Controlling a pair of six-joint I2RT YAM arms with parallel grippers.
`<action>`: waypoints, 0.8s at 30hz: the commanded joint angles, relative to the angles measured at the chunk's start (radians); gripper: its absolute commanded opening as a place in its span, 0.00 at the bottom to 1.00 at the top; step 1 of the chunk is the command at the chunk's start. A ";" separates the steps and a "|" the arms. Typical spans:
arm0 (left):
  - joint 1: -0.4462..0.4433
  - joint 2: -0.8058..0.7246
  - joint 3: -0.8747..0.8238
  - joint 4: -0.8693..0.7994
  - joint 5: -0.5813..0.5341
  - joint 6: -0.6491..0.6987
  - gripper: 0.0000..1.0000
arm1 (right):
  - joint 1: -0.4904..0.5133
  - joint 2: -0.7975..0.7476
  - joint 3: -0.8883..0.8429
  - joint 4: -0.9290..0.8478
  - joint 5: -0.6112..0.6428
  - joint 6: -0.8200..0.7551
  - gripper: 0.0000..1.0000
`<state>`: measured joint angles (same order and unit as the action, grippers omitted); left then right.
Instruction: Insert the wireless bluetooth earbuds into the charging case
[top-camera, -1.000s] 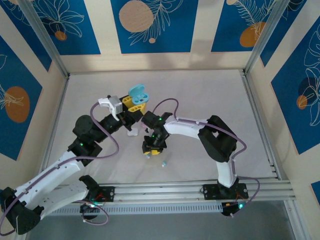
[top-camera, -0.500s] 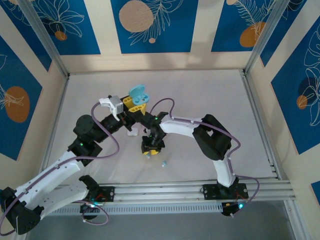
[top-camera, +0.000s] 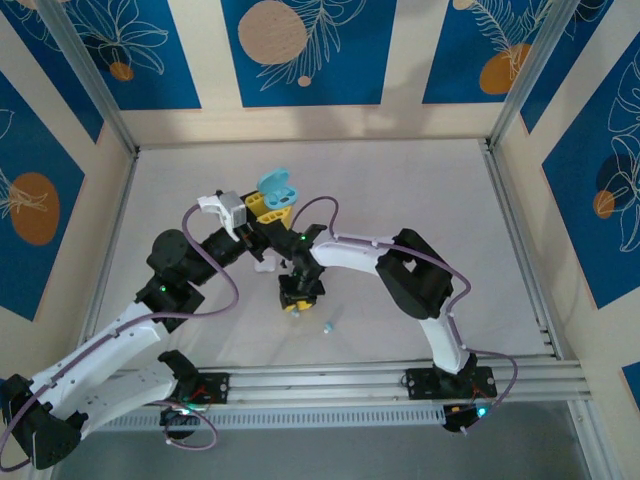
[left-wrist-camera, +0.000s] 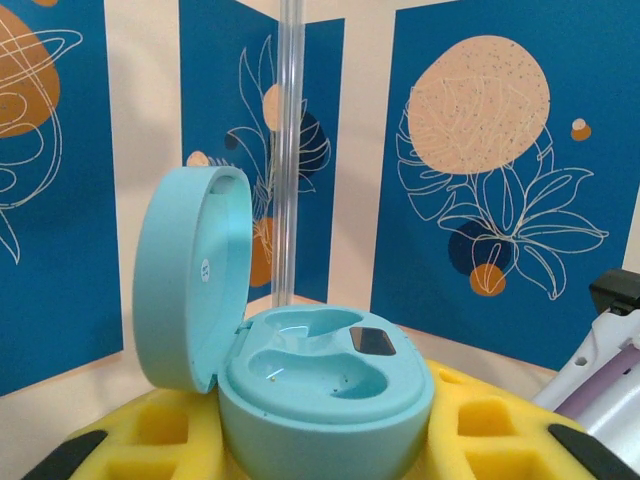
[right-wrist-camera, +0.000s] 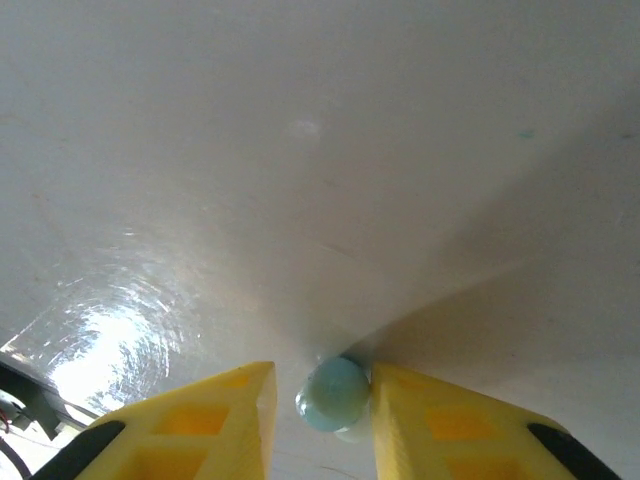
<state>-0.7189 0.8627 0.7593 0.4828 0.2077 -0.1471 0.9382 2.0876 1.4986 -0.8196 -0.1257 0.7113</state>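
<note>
My left claw (left-wrist-camera: 320, 440): clenched on open light-blue charging case (left-wrist-camera: 325, 385) | My right claw (right-wrist-camera: 322, 405): straddles light-blue earbud (right-wrist-camera: 335, 392) on table (right-wrist-camera: 300, 180); I cannot tell if gripped.

Bkgd & fixtures
White table (top-camera: 400, 190); blue leaf-print panels (top-camera: 340, 60) far, left & right; alu rail (top-camera: 330, 380) at near edge.

- Top view: bright, even light from overhead; the arms (top-camera: 350, 255) cast only faint, soft-edged shadows on the table (top-camera: 420, 190). Detail is a little soft across the frame.
- Left wrist view: the case (left-wrist-camera: 330, 390) is sharp and evenly lit, with a soft sheen inside its lid (left-wrist-camera: 190, 270).
- Right wrist view: a white glare patch lies on the table at lower left and a broad grey shadow at right. The earbud (right-wrist-camera: 335, 393) and the yellow fingers (right-wrist-camera: 200, 425) are close and blurred.
</note>
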 joint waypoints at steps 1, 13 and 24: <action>-0.010 -0.016 -0.005 0.006 -0.013 0.010 0.20 | 0.023 0.032 0.048 -0.061 0.027 -0.028 0.30; -0.011 -0.016 -0.007 0.007 -0.021 0.002 0.20 | 0.062 0.080 0.109 -0.135 0.114 -0.084 0.29; -0.011 -0.018 -0.005 0.004 -0.024 -0.009 0.21 | 0.074 0.096 0.131 -0.169 0.184 -0.111 0.22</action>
<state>-0.7189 0.8627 0.7578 0.4770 0.2001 -0.1482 1.0039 2.1548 1.6138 -0.9451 0.0254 0.6163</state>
